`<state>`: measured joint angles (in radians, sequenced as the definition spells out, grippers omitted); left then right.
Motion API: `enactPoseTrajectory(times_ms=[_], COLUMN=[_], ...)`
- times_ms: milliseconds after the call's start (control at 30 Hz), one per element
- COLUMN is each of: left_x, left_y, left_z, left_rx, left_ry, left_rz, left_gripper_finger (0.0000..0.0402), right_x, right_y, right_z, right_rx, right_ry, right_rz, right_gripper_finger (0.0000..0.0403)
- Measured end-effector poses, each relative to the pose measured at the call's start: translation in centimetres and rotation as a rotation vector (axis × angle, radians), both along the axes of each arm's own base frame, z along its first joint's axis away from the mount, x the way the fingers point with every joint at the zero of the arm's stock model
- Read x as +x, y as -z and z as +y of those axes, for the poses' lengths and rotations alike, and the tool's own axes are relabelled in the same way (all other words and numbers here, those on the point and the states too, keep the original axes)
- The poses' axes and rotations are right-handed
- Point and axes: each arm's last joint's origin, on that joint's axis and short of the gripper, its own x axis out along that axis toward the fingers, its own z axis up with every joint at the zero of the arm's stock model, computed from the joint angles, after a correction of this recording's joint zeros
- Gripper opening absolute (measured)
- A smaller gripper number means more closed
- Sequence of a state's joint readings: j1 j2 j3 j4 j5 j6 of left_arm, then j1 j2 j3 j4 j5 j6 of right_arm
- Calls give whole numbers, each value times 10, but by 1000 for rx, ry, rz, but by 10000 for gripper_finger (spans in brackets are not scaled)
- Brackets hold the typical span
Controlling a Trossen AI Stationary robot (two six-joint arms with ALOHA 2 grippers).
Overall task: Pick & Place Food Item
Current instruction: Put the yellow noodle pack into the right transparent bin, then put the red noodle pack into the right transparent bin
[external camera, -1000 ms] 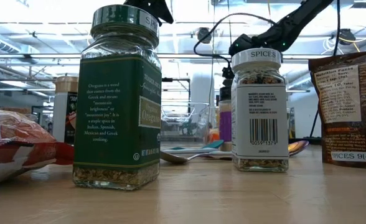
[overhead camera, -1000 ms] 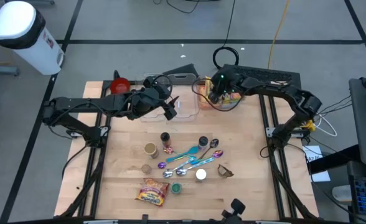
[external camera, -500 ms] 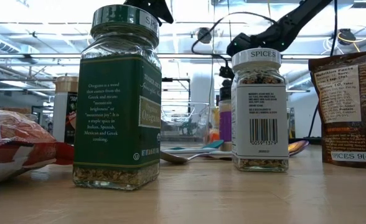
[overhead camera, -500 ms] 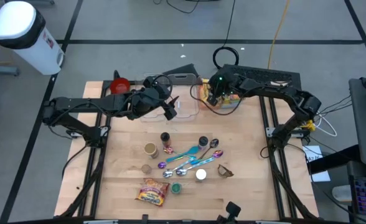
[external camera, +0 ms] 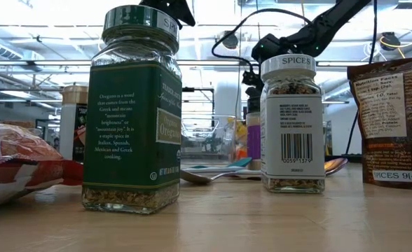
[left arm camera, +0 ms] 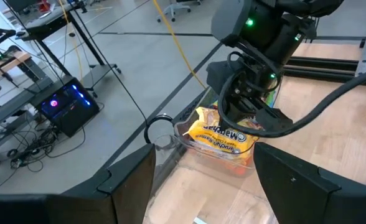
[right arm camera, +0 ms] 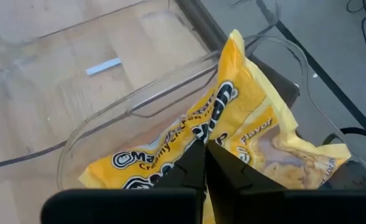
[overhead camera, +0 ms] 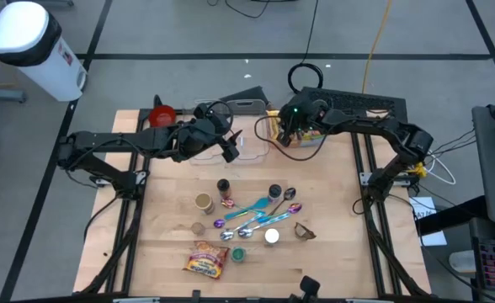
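A yellow noodle packet (right arm camera: 258, 137) lies tilted in a clear plastic container (overhead camera: 300, 141) at the table's far right. One corner of the packet (right arm camera: 233, 40) rises above the container's rim. My right gripper (right arm camera: 205, 158) is shut on the packet, reaching into the container; the left wrist view shows it from the front (left arm camera: 233, 118). My left gripper (overhead camera: 228, 149) hangs open above a second clear container (overhead camera: 249, 148), just left of the first, with nothing between its fingers. My right gripper comes at the yellow packet from above, slanting down from the table's right. Its shut fingers (right arm camera: 195, 165) meet on the packet's printed upper face (right arm camera: 189, 146) near the middle. The fingers hide the place of contact. The packet's lower part rests inside the container.
In the table's middle lie spice jars (overhead camera: 223, 185), coloured spoons (overhead camera: 252, 210), a brown pouch (overhead camera: 303, 231) and a red noodle packet (overhead camera: 205, 259). A red bowl (overhead camera: 162, 114) sits at the far left. In the low view an oregano jar (external camera: 132, 105) and a spices jar (external camera: 292, 126) stand close.
My right gripper has shifted a little toward the table's left edge and rolled slightly, staying over the container with the yellow packet. My left arm has kept still.
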<state>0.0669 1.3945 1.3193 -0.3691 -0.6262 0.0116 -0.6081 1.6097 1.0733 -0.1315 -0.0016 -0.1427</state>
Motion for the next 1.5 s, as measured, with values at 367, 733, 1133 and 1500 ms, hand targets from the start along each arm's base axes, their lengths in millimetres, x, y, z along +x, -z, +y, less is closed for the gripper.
enactPoseTrajectory(times_ms=[367,733,1133,1500], left_x=[0,-3,-12,-33], left_y=[0,7,29,48], left_z=[0,-1,-41,-121], left_rx=[-13,-51,-480,-669], left_ry=[-7,3,461,616], left_rz=[-10,47,260,501], left_gripper_finger=[280,280,280,280], right_x=[0,-28,-74,-101], right_y=[-3,-58,-73,-42], right_z=[0,34,119,173], right_rx=[-14,-16,58,29], right_ry=[-2,-10,-145,-370], right_rz=[-11,-86,-196,-498], right_gripper_finger=[130,246,230,219])
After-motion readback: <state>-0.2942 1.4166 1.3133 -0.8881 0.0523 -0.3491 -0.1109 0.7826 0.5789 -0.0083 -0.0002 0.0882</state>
